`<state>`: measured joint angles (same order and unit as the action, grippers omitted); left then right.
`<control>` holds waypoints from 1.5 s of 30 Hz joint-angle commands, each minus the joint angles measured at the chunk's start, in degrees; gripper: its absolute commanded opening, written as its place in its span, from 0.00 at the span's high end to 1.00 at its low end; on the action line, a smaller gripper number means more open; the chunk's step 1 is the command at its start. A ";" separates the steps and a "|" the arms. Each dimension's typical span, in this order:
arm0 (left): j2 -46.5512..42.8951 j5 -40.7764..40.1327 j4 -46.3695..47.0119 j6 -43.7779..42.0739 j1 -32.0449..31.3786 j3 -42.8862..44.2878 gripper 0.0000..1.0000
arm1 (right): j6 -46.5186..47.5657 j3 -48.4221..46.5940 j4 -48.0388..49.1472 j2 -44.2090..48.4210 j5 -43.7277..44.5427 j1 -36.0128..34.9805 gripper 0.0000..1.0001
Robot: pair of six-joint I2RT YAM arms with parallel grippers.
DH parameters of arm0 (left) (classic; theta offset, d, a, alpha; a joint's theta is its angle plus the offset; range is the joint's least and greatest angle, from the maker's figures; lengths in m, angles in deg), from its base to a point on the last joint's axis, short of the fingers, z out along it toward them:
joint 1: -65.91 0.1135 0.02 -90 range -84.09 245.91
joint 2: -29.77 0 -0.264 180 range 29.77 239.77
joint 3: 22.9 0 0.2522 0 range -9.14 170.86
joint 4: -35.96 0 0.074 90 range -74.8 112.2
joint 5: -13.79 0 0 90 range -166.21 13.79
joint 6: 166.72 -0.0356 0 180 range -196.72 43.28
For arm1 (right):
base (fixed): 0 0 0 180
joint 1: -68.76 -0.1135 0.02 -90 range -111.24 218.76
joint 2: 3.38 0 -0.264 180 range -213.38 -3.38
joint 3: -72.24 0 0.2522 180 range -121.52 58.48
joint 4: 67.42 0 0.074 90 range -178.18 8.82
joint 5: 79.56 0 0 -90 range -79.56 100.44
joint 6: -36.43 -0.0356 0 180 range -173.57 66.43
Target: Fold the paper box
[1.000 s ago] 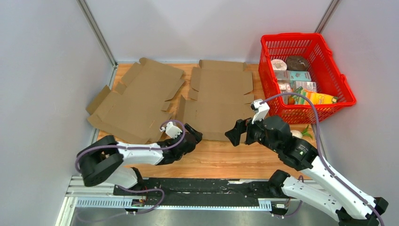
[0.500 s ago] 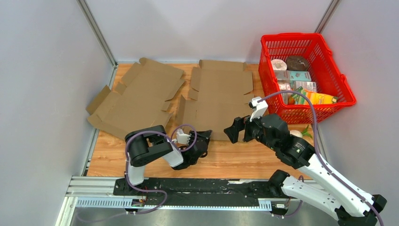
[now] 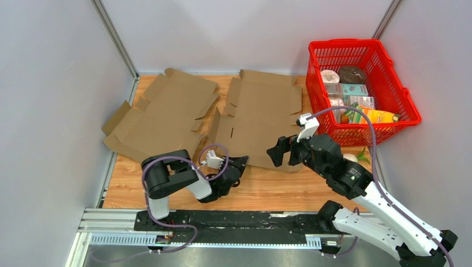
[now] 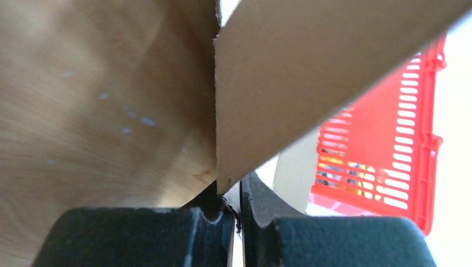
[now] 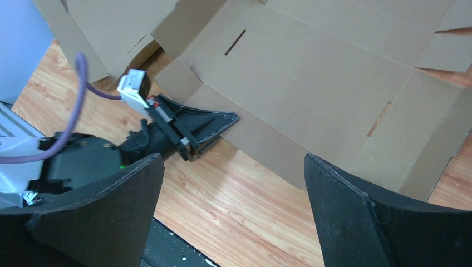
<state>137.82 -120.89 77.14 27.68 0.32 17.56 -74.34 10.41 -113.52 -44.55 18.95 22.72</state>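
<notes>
The paper box (image 3: 261,117) is a flat, unfolded brown cardboard sheet in the middle of the wooden table, also seen in the right wrist view (image 5: 311,72). My left gripper (image 3: 242,163) lies low at the sheet's near left edge. In the left wrist view its jaws (image 4: 236,194) stand almost together with a corner of the cardboard (image 4: 289,83) pinched between them. My right gripper (image 3: 281,153) hovers wide open over the sheet's near right edge, with nothing between its fingers (image 5: 232,158).
A second flat cardboard sheet (image 3: 161,119) lies at the left. A red basket (image 3: 362,83) of groceries stands at the back right. A small green and white item (image 3: 356,157) sits beside the right arm. The black rail (image 3: 222,219) runs along the near edge.
My left arm folded in and its gripper closed on the sheet's near edge. The sheet shifted and turned slightly towards the right. The right gripper barely moved.
</notes>
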 commanded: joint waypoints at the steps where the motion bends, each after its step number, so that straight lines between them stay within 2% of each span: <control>1: -8.81 1.44 6.15 -12.45 -0.34 -2.43 0.92 | -0.23 -3.07 1.31 0.56 3.61 0.16 0.00; 7: -18.74 5.40 4.66 -15.98 -0.34 -8.92 1.00 | -0.49 -3.52 0.61 -0.23 7.83 0.25 0.00; 10: -26.20 4.87 -0.42 -17.47 -0.42 -13.32 1.00 | -0.67 -4.31 0.78 -1.02 9.15 0.25 0.00; 12: -34.28 3.74 -4.90 -20.63 -0.42 -15.09 1.00 | -0.93 -5.18 0.87 -2.25 9.76 0.34 0.00; 15: -48.77 4.07 -17.37 -29.84 -0.34 -16.68 1.00 | -0.32 -6.59 1.40 -4.53 9.25 0.16 0.00; 16: -53.34 4.52 -30.11 -32.13 -0.25 -15.11 1.00 | 0.20 -6.94 1.75 -5.23 8.81 0.25 0.00; 17: -61.82 4.52 -37.55 -37.11 -0.34 -13.53 1.00 | 1.34 -7.29 2.01 -6.72 8.28 0.16 0.00; 19: -68.73 4.17 -53.87 -44.85 -0.25 -9.41 1.00 | 2.22 -8.26 2.98 -8.31 6.09 0.25 0.00; 22: -82.77 3.99 -68.24 -50.67 -0.25 -7.37 1.00 | 4.95 -9.58 5.70 -11.56 0.47 0.16 0.00; 25: -91.05 6.10 -77.92 -55.60 -0.07 -5.00 1.00 | 8.64 -12.21 8.07 -15.60 -3.93 -0.01 0.00; 30: -92.67 12.95 -90.58 -66.85 0.01 5.08 1.00 | 19.77 -18.97 11.68 -23.68 -12.90 -0.98 0.00; 36: -84.06 15.51 -107.03 -80.47 0.19 21.34 1.00 | 33.76 -31.54 9.66 -33.53 -15.02 -7.03 0.00; 40: -80.90 15.69 -111.18 -86.02 0.54 26.47 1.00 | 41.14 -33.66 12.47 -33.28 -16.15 -9.50 0.00; 45: -78.70 19.19 -110.14 -91.64 3.96 30.33 1.00 | 46.87 -34.89 12.13 -29.94 -19.23 -11.52 0.01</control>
<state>56.99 -105.62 -29.31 -55.62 2.03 44.42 -36.42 -21.13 -103.60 -78.43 2.84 12.54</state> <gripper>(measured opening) 0.018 0.994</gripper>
